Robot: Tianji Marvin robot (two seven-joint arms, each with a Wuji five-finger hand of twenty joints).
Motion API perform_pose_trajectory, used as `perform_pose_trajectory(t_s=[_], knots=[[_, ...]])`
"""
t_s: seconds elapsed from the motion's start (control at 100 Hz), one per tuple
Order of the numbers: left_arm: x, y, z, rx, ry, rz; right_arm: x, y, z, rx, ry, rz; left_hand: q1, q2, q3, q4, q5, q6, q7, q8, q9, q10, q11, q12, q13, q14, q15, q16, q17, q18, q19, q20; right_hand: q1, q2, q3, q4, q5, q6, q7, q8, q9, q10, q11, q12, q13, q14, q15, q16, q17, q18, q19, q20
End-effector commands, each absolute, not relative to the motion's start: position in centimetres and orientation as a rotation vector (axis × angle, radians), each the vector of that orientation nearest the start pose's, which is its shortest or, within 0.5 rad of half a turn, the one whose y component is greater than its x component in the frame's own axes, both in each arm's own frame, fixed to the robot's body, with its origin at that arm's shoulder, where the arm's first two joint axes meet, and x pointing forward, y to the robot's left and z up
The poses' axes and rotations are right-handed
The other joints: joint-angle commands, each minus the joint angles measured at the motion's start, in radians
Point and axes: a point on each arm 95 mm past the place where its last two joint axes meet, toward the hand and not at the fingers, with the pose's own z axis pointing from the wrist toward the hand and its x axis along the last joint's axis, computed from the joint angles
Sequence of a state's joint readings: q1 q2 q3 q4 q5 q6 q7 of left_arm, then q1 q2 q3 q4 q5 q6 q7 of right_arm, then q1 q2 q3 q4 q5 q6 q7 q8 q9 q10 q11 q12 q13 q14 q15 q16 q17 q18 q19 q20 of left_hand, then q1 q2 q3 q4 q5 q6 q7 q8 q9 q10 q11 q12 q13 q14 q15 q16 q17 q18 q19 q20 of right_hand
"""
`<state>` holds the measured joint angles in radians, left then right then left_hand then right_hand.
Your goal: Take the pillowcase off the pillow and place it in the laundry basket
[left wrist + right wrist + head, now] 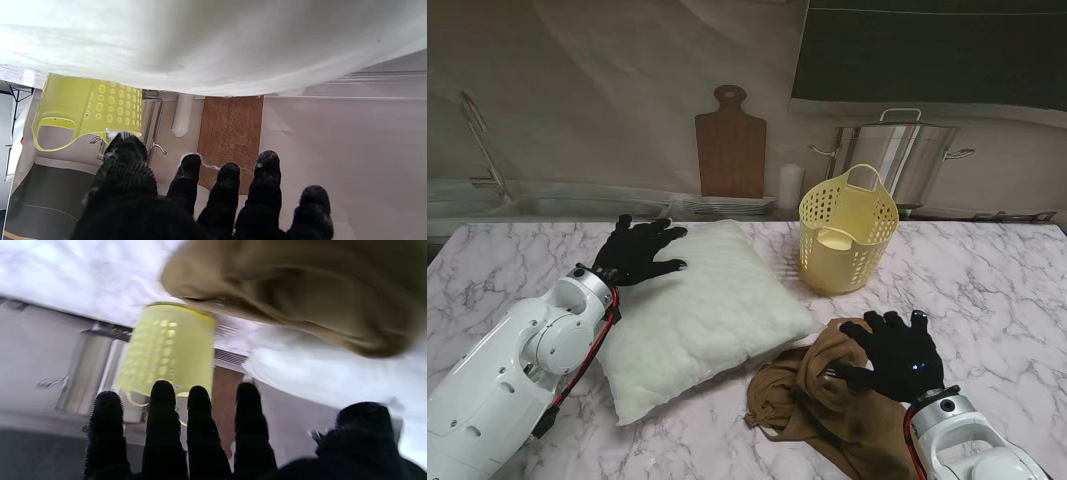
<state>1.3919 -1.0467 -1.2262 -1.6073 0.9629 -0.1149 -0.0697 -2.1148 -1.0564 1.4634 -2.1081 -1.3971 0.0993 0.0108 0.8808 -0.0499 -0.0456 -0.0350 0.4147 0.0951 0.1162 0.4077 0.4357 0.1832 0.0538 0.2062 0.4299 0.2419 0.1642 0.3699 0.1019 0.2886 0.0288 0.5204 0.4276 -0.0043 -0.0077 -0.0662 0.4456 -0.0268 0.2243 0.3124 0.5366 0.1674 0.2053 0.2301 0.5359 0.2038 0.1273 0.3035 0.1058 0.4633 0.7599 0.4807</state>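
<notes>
**Pillowcase off, not yet in the basket**

Nearest you, the right hand (pixel 895 352) hovers flat over the brown pillowcase (pixel 827 400), fingers spread and gripping nothing. You can see in the right wrist view that the cloth lies apart from the fingertips, so no hold is made. It sits crumpled on the table (pixel 987 290), just right of the pillow (pixel 697 310), touching its corner. Your left hand (pixel 637 250) rests with fingers splayed at the pillow's far left edge, probably to pin it while the case came off. It grasps nothing either. Farther off, the basket (pixel 847 240) stands upright, near the pillow's right corner. You likely need to bunch the cloth next.
</notes>
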Motion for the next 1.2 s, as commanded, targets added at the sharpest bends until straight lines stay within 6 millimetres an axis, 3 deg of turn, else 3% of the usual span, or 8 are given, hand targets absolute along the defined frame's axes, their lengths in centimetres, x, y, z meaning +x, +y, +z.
perform_pose_trajectory(t_s=[0.0, 0.06, 0.14, 0.32, 0.72, 0.79, 0.99, 1.19], knots=[[44.6, 0.6, -26.3, -1.070, 1.543, -1.539, 27.3, -1.7, -28.9, 1.094, 1.578, 1.216, 0.027, 0.049, 0.012, 0.018, 0.020, 0.008, 0.003, 0.000, 0.016, 0.007, -0.003, 0.011, 0.006, -0.005, -0.002, -0.010, -0.021, 0.029, 0.517, -0.003, -0.003, -0.045, 0.008, 0.030, -0.111, 0.079, -0.085, -0.025, -0.044, 0.032, -0.053, -0.041, -0.022, 0.045, -0.044, -0.038, 0.000, 0.062, -0.017, -0.051], [44.5, 0.5, -26.5, -1.080, 1.535, -1.546, 27.7, -1.3, -29.0, 1.129, 1.582, 1.204, 0.029, 0.050, 0.013, 0.019, 0.021, 0.009, 0.003, 0.000, 0.015, 0.008, -0.003, 0.012, 0.006, -0.003, -0.002, -0.009, -0.023, 0.030, 0.514, -0.003, -0.021, -0.058, 0.029, 0.031, -0.178, 0.116, -0.156, -0.025, -0.096, 0.048, -0.091, -0.098, -0.044, 0.091, -0.067, -0.077, 0.003, 0.083, -0.031, -0.101], [44.2, 0.3, -26.8, -1.082, 1.527, -1.555, 28.5, -0.4, -29.8, 1.177, 1.626, 1.176, 0.028, 0.050, 0.012, 0.018, 0.019, 0.009, 0.001, 0.000, 0.015, 0.008, -0.004, 0.012, 0.006, -0.003, -0.002, -0.009, -0.023, 0.032, 0.512, -0.002, -0.295, -0.207, 0.455, -0.023, -0.274, 0.135, -0.246, 0.013, -0.199, 0.057, -0.198, -0.171, -0.099, 0.154, -0.108, -0.168, -0.012, 0.149, -0.040, -0.291], [43.9, 0.2, -27.2, -1.090, 1.526, -1.550, 29.2, 1.8, -31.5, 1.287, 1.725, 1.136, 0.026, 0.050, 0.011, 0.018, 0.013, 0.013, -0.002, -0.001, 0.007, 0.009, -0.007, 0.013, 0.004, -0.003, -0.003, -0.008, -0.028, 0.033, 0.502, -0.003, -0.410, -0.293, 0.556, -0.054, -0.293, 0.119, -0.261, -0.028, -0.264, 0.033, -0.240, -0.233, -0.131, 0.176, -0.109, -0.211, -0.039, 0.223, 0.015, -0.419], [43.4, 0.2, -28.2, -1.129, 1.511, -1.538, 27.8, 3.9, -34.8, 1.299, 1.817, 0.985, 0.028, 0.047, 0.012, 0.019, 0.000, 0.022, -0.008, -0.003, -0.005, 0.015, -0.010, 0.014, -0.002, 0.000, -0.005, -0.007, -0.040, 0.041, 0.481, -0.003, -0.360, -0.527, 0.675, -0.091, -0.293, 0.042, -0.255, -0.048, -0.318, -0.009, -0.200, -0.191, -0.112, 0.123, -0.053, -0.146, 0.023, 0.235, 0.106, -0.393], [43.4, 0.1, -28.3, -1.126, 1.511, -1.539, 27.9, 4.0, -35.6, 1.300, 1.808, 0.966, 0.027, 0.047, 0.012, 0.019, -0.004, 0.023, -0.010, -0.004, -0.008, 0.014, -0.010, 0.014, -0.004, -0.002, -0.006, -0.006, -0.042, 0.042, 0.477, -0.003, -0.283, -0.582, 0.678, -0.081, -0.293, 0.049, -0.221, 0.125, -0.324, -0.002, -0.140, -0.141, -0.030, 0.103, -0.008, -0.077, 0.127, 0.233, 0.184, -0.272], [43.4, 0.1, -28.4, -1.130, 1.515, -1.538, 28.6, 4.0, -37.1, 1.255, 1.742, 0.998, 0.028, 0.047, 0.012, 0.019, -0.008, 0.020, -0.011, -0.004, -0.015, 0.019, -0.012, 0.014, -0.010, 0.000, -0.007, -0.006, -0.047, 0.045, 0.465, -0.002, 0.091, -0.685, 0.580, -0.006, -0.190, 0.187, 0.081, 0.379, -0.349, 0.055, 0.236, 0.061, 0.164, 0.014, 0.211, 0.133, 0.452, 0.013, 0.361, -0.081], [43.2, 0.0, -28.2, -1.115, 1.515, -1.547, 29.0, 4.1, -37.9, 1.262, 1.725, 1.010, 0.027, 0.047, 0.011, 0.018, -0.011, 0.015, -0.012, -0.005, -0.017, 0.018, -0.012, 0.015, -0.010, 0.002, -0.006, -0.004, -0.048, 0.046, 0.457, 0.000, 0.270, -0.645, 0.835, 0.003, -0.140, 0.053, 0.265, 0.579, -0.253, 0.036, 0.477, 0.229, 0.365, -0.116, 0.564, 0.314, 0.711, -0.272, 0.527, -0.002]])
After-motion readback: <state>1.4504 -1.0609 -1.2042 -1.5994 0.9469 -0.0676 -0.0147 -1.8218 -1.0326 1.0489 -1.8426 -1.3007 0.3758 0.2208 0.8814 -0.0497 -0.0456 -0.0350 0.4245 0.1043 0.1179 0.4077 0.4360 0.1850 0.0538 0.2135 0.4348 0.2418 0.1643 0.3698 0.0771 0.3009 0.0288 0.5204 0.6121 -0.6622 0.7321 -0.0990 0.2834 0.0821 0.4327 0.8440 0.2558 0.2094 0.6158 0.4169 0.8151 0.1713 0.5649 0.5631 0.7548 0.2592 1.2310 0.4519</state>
